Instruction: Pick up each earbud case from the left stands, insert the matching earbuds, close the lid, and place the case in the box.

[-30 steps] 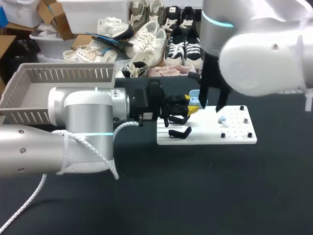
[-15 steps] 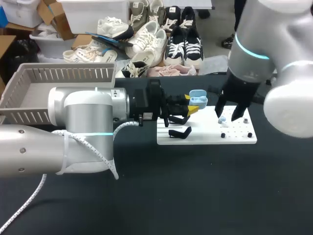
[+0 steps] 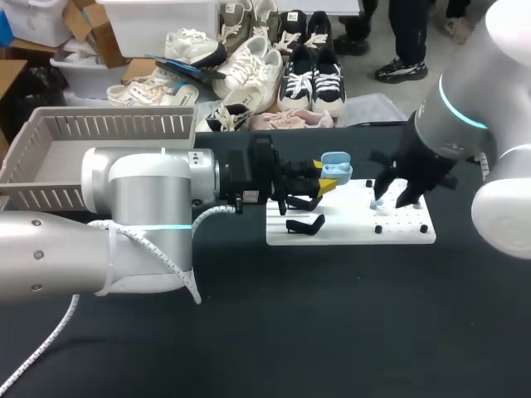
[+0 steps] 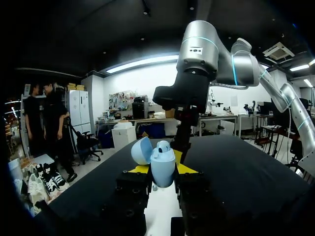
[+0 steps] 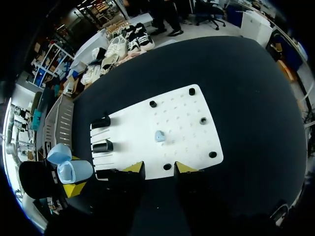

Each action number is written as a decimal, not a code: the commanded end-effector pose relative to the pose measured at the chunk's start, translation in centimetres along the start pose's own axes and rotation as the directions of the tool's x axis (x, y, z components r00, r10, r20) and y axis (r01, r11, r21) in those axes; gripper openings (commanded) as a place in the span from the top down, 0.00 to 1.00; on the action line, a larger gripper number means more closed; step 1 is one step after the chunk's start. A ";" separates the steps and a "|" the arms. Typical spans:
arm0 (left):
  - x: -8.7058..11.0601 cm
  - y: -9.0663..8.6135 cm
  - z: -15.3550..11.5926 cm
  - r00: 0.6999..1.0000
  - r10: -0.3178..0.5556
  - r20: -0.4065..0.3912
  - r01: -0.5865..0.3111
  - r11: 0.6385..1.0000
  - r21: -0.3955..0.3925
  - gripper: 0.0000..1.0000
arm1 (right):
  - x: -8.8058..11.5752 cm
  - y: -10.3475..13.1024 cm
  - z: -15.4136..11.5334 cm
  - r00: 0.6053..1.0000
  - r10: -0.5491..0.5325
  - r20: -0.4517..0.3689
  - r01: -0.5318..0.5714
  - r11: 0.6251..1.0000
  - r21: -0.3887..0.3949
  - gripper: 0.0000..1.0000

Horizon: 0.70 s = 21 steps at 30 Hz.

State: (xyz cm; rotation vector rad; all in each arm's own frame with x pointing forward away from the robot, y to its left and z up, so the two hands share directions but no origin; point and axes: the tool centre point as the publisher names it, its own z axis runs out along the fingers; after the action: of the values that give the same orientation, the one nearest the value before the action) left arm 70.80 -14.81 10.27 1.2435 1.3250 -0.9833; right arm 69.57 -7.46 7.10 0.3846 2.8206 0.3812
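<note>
My left gripper (image 3: 326,180) is shut on a light-blue earbud case (image 3: 333,172), held above the left end of the white board (image 3: 348,230). In the left wrist view the case (image 4: 162,167) stands upright between the yellow fingertips (image 4: 139,169). Its lid (image 4: 141,150) is swung open and one earbud (image 4: 163,146) sits in it. A second light-blue earbud (image 5: 160,136) lies on the board (image 5: 187,110) just ahead of my right gripper (image 5: 158,168). That gripper is open with nothing between its fingers, and in the head view it (image 3: 395,196) hangs over this earbud (image 3: 377,203).
Three black stands (image 3: 304,224) (image 5: 102,146) sit on the board's left part. Short black pegs (image 5: 203,120) dot its right part. A grey slatted basket (image 3: 99,126) stands at the back left of the dark table.
My right arm has swung right, away from the held case, and come down over the earbud on the board. The left arm and the case have stayed put.
</note>
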 end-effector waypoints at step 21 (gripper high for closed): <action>0.0 -0.1 -0.1 1.000 0.001 0.002 -0.001 1.000 -0.004 1.00 | -1.4 0.3 3.2 0.993 0.088 -0.073 -0.089 0.996 -0.011 0.62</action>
State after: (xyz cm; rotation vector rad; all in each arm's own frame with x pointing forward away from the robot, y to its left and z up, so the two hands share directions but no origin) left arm 70.80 -14.81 10.27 1.2434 1.3250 -0.9833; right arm 71.46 -7.07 4.72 0.5031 2.8681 0.4466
